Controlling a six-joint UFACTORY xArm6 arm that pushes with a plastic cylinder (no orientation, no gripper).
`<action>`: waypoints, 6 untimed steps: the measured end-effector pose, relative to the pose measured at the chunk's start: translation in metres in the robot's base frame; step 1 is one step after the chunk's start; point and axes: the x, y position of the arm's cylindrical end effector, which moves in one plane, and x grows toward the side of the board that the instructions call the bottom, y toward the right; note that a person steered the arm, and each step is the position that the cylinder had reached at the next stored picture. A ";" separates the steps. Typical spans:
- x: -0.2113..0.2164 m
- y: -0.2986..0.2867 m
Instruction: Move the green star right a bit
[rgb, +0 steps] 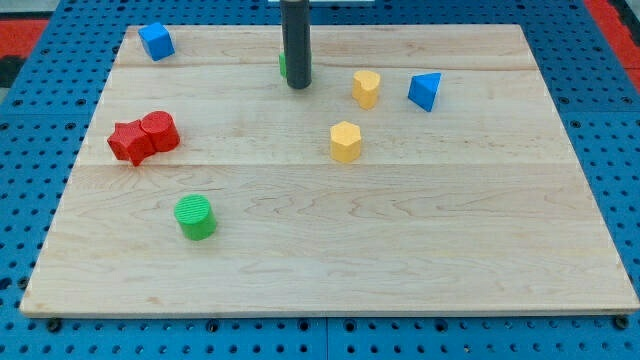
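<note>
A green block, presumably the green star (283, 66), shows only as a small sliver at the left edge of the rod near the view's top centre; its shape is hidden. My tip (298, 86) rests on the board directly in front of it, touching or nearly touching it.
A blue cube (156, 41) sits at the top left. A red star (129, 142) and red cylinder (159, 130) touch at the left. A green cylinder (195, 217) is lower left. A yellow heart (366, 88), yellow hexagon (345, 141) and blue triangular block (425, 91) lie right of centre.
</note>
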 end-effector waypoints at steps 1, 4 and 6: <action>-0.005 0.010; -0.038 -0.019; -0.045 0.008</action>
